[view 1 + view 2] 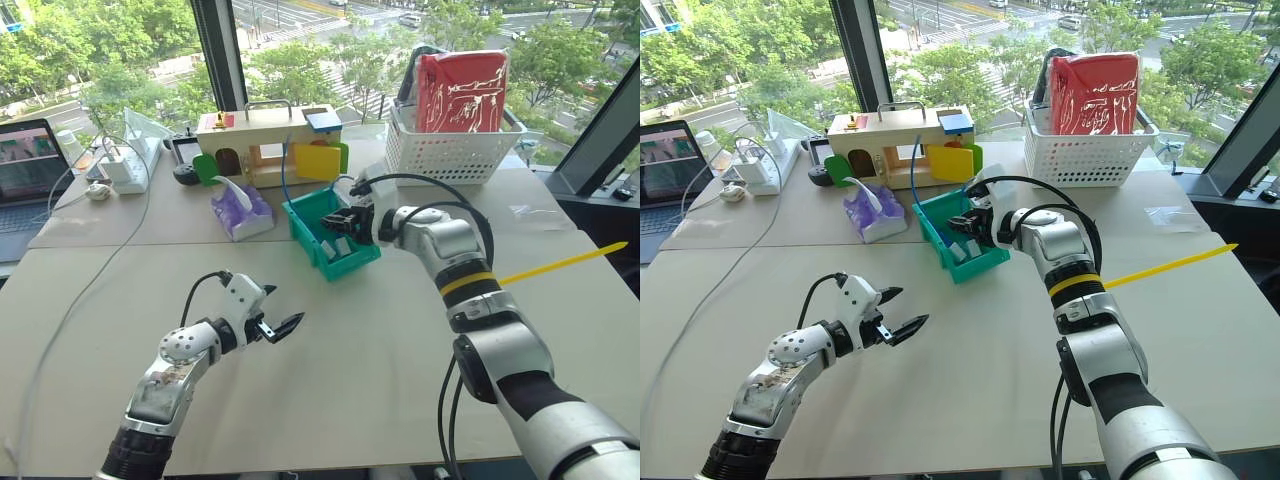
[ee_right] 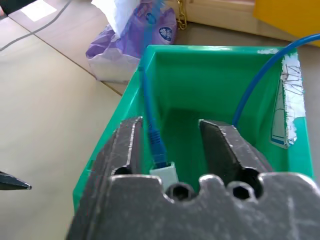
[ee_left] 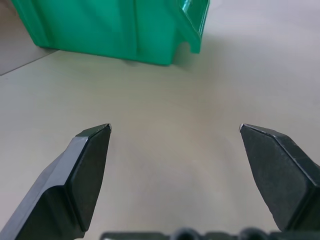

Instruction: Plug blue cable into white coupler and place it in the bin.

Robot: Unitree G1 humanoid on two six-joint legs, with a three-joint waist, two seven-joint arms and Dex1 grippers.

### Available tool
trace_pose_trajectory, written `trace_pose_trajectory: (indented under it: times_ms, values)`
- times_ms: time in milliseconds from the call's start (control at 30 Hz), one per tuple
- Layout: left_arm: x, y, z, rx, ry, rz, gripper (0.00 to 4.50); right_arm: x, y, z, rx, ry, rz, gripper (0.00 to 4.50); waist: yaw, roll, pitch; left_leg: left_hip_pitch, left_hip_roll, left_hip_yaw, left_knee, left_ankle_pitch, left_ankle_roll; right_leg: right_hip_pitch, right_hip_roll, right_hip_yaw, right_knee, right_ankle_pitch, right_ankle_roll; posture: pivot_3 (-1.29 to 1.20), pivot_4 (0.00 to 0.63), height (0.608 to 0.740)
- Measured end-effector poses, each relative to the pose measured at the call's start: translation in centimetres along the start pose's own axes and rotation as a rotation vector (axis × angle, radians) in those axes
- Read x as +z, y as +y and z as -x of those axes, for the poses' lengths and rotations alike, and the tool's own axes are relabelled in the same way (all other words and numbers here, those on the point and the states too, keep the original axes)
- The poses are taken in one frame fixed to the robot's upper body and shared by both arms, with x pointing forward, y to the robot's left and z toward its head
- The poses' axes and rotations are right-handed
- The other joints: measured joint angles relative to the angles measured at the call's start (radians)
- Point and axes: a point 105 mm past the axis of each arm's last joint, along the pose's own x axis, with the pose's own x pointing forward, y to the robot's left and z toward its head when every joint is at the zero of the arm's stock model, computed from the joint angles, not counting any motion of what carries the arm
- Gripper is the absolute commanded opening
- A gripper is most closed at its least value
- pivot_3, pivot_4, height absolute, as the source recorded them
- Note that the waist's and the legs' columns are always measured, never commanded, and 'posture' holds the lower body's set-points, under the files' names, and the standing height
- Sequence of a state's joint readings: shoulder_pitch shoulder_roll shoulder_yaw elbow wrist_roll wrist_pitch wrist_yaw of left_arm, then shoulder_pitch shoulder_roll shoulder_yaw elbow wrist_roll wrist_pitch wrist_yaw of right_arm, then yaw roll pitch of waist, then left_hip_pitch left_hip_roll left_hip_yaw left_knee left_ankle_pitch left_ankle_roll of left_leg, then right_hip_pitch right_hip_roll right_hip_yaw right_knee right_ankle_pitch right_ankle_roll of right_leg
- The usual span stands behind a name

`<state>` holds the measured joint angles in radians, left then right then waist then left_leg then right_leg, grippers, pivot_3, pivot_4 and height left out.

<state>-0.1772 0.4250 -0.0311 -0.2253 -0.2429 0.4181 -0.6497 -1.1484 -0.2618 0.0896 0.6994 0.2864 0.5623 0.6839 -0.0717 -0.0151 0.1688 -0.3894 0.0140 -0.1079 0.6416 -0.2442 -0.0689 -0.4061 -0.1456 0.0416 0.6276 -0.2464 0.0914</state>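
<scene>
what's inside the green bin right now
Inside the bin the blue cable runs down to the white coupler, its plug in the coupler's top. The partly open right gripper straddles them and leaves part of the bin's floor in view, with two small white pieces at the front.

Bin [image 1: 318, 225] on counter [image 1: 350, 380], centre. My right gripper [image 2: 172, 145] over bin's front opening; blue cable [image 2: 150, 107] between its fingers, plugged into white coupler [image 2: 166, 172] and arching out over bin's back. My left gripper [image 1: 283, 322] above counter, nearer me, left of bin. Tissue pack [image 1: 240, 212] just left of bin. Basket [image 1: 455, 150] behind, right. Laptop [image 1: 30, 160] far left.
</scene>
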Motion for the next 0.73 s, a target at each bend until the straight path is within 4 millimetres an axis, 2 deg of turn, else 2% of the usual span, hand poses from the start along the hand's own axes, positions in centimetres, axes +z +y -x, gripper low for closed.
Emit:
trace_pose_trajectory:
  times_ms: [67,100,233,300,367,433,467,533,633,700,733]
  values:
    - [0.3,0.4,0.2,0.009,-0.019,0.020,4.42,1.4,-0.3,0.8,0.006,-0.043,-0.017,4.24,0.002,0.000,0.000,0.000,0.000,0.000,0.000,0.000,0.000,0.000,0.000,0.000,0.000,0.000,0.000,0.00,0.150,0.740]
    - [0.5,0.6,0.3,0.014,-0.028,0.024,4.42,2.2,-0.6,1.3,0.006,-0.067,-0.027,4.48,0.002,0.000,0.000,0.000,0.000,0.000,0.000,0.000,0.000,0.000,0.000,0.000,0.000,0.000,0.000,0.00,0.150,0.740]
    - [1.3,1.6,0.9,0.033,-0.060,0.032,4.42,5.1,-1.8,4.2,-0.001,-0.157,-0.043,4.48,0.005,0.000,0.000,-0.001,0.000,0.000,0.000,0.000,0.000,0.000,0.000,0.000,0.000,0.000,0.000,0.00,0.150,0.740]
    - [1.7,2.5,1.6,0.057,-0.069,0.036,4.42,6.6,-2.4,6.8,0.008,-0.219,-0.013,4.48,0.005,0.000,0.000,-0.001,0.000,0.000,0.000,0.000,0.000,0.000,0.000,0.000,0.000,0.000,0.000,0.00,0.150,0.740]
    - [1.7,3.6,2.6,0.094,-0.057,0.029,4.42,7.1,-3.0,9.6,0.008,-0.255,0.046,4.48,0.006,0.000,0.000,-0.001,0.000,0.000,0.000,-0.001,0.001,0.001,0.000,0.000,-0.001,0.000,0.000,0.00,0.150,0.740]
    - [1.3,4.7,3.8,0.151,-0.038,0.023,4.42,5.6,-4.1,12.7,-0.022,-0.238,0.127,4.48,0.008,0.000,0.000,0.000,0.000,-0.001,0.000,-0.001,0.002,0.002,0.000,-0.001,-0.002,0.000,0.000,0.00,0.150,0.740]
    - [1.1,5.2,4.4,0.172,-0.031,0.023,4.42,3.8,-4.7,14.0,-0.050,-0.196,0.177,4.48,0.011,-0.001,0.000,0.000,0.000,0.000,0.000,-0.001,0.002,0.002,0.000,-0.001,-0.002,0.000,0.000,0.00,0.150,0.740]
    - [0.7,6.4,5.7,0.217,-0.017,0.030,4.42,-1.4,-6.1,16.2,-0.109,-0.076,0.190,4.48,0.013,-0.001,0.000,-0.001,0.000,0.000,0.001,-0.001,0.002,0.002,0.000,0.000,-0.003,0.000,0.000,0.00,0.150,0.740]
    - [0.6,7.3,6.3,0.249,-0.023,0.030,4.42,-6.8,-6.6,17.7,-0.160,0.006,0.128,4.48,0.008,0.000,0.001,0.001,0.000,0.001,0.002,-0.001,0.001,0.001,0.000,0.001,-0.003,0.000,0.000,0.00,0.150,0.740]
    - [0.2,7.5,6.2,0.254,-0.023,0.027,4.42,-8.0,-6.1,17.9,-0.190,0.017,0.139,4.48,0.000,0.001,0.001,0.003,0.000,0.001,0.002,0.000,0.001,0.001,0.000,0.002,0.000,0.000,0.000,0.00,0.150,0.740]
    - [0.0,7.5,6.1,0.253,-0.018,0.028,4.42,-7.9,-5.8,17.8,-0.192,0.009,0.149,4.48,-0.003,0.001,0.001,0.004,0.000,0.001,0.002,0.000,0.000,0.002,0.000,0.002,0.001,0.000,0.000,0.00,0.150,0.740]
